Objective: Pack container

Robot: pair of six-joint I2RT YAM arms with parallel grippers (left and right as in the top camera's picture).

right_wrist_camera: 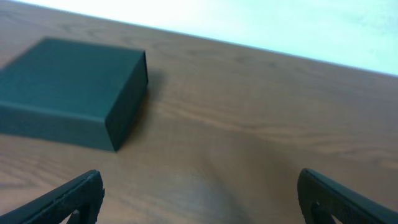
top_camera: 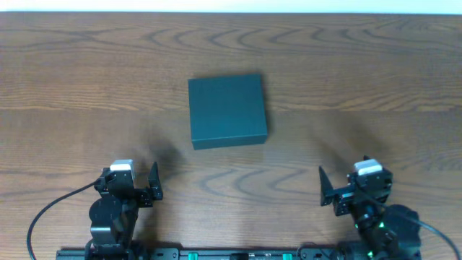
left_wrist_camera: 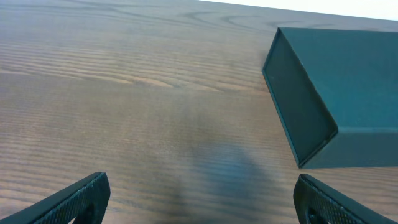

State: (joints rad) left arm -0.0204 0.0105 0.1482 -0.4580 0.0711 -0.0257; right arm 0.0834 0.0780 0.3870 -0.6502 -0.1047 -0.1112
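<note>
The container (top_camera: 227,110) is a dark teal square box lying shut in the middle of the wooden table. It also shows at the upper right of the left wrist view, container (left_wrist_camera: 348,93), and at the upper left of the right wrist view, container (right_wrist_camera: 68,87). My left gripper (top_camera: 146,189) rests near the front left edge, open, with only bare wood between its fingers (left_wrist_camera: 84,196). At the front right my right gripper (top_camera: 328,193) is open too, its fingers (right_wrist_camera: 74,199) wide apart over bare table. Both stand well short of the box.
Wood-grain table (top_camera: 346,65) stretches on all sides of the box. A pale wall runs along the far edge. Black cables trail from both wrists at the front corners.
</note>
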